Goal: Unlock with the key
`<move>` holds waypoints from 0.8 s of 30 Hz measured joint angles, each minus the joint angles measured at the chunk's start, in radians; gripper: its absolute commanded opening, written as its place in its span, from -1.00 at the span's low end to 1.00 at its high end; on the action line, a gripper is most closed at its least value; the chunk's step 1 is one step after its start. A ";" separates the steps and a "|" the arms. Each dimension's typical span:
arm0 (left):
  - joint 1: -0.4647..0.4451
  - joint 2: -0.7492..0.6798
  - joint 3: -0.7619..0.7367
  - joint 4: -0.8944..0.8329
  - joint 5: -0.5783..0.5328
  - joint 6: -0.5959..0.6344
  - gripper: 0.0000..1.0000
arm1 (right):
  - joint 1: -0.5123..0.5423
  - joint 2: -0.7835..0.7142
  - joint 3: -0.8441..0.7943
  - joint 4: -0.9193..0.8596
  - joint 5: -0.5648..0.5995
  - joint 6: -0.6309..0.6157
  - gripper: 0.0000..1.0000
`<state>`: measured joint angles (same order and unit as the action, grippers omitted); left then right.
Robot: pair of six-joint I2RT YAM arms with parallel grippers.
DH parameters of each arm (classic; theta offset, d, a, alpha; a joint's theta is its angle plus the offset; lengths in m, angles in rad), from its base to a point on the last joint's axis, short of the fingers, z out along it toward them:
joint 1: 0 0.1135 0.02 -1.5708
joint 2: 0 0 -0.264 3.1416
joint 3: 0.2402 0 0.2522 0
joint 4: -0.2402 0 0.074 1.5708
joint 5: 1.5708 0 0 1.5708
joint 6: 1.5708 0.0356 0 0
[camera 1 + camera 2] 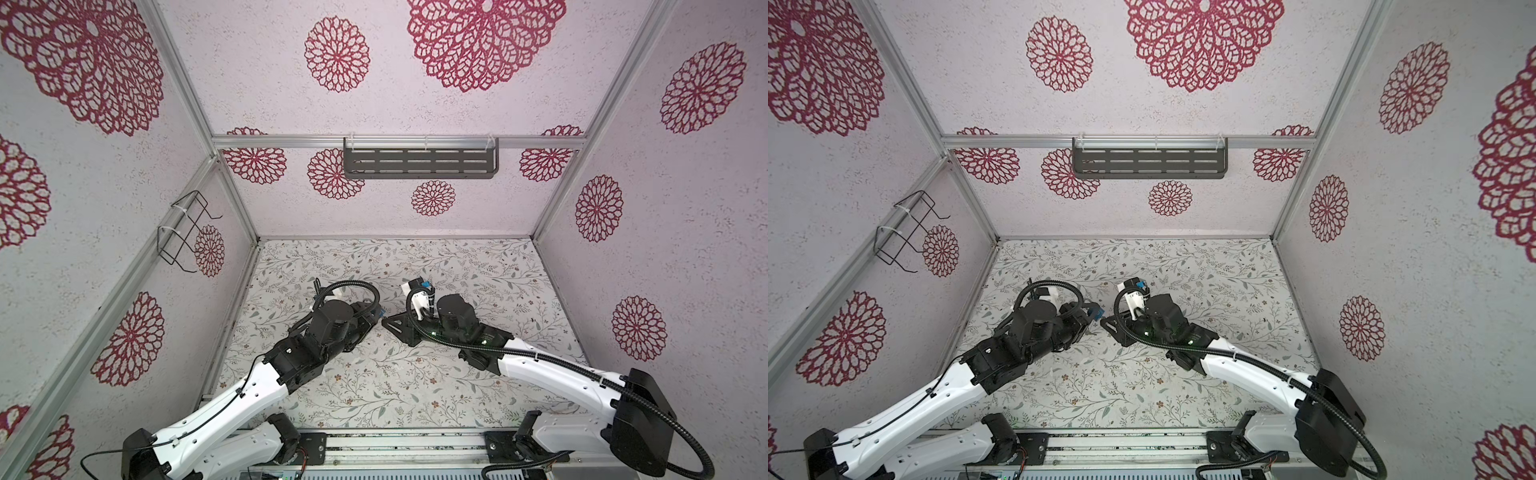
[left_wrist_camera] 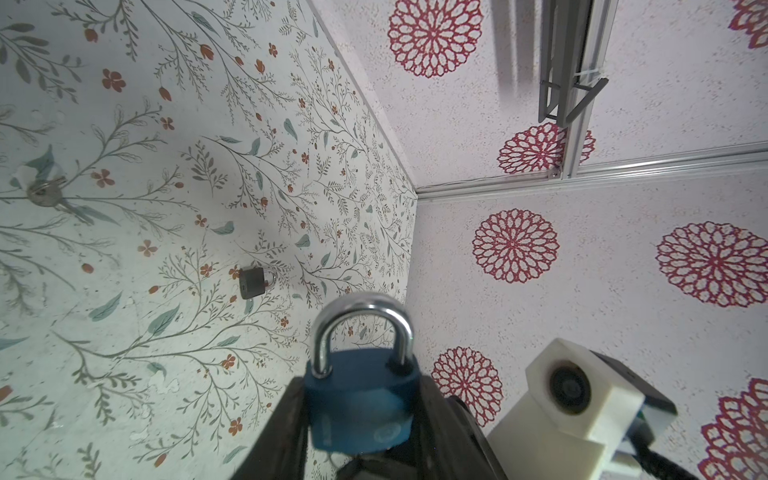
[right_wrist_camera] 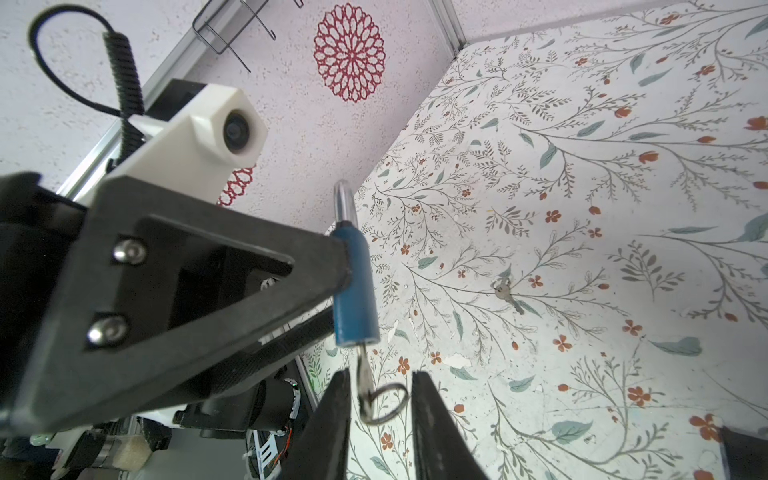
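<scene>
Left gripper (image 2: 360, 415) clamps the blue brass-style padlock with steel shackle (image 3: 355, 291) mid-air. Small silver key on a wire ring (image 3: 365, 374) sits in its keyway. Right gripper (image 3: 380, 399) brackets it, jaws narrow, not pinching. Next, probably: pinch the head, twist.

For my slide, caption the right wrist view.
Key seated in the blue padlock held by the left fingers; right fingers open either side of it.

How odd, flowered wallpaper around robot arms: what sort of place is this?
Probably a robot test booth, not a home: left arm and right arm mounted on a front rail, wallpapered panels in an aluminium frame, and practice props: a blue padlock with a key in it, held off the table.
</scene>
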<state>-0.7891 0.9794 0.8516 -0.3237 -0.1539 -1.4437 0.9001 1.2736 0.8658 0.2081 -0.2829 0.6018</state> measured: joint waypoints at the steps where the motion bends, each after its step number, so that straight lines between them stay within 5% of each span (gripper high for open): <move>1: 0.000 0.000 0.000 0.003 0.006 0.000 -1.00 | 0.000 0.001 0.000 0.004 -0.002 0.000 -0.54; 15: 0.000 0.000 -0.001 0.016 0.014 -0.001 -1.00 | -0.001 0.008 0.000 0.015 -0.009 -0.004 -1.00; 24: 0.000 0.000 -0.001 0.016 0.014 -0.003 -0.21 | 0.002 0.008 0.000 0.015 0.000 -0.008 -1.00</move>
<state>-0.7891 0.9794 0.8509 -0.3073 -0.1402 -1.4471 0.9024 1.2816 0.8661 0.2234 -0.2825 0.5938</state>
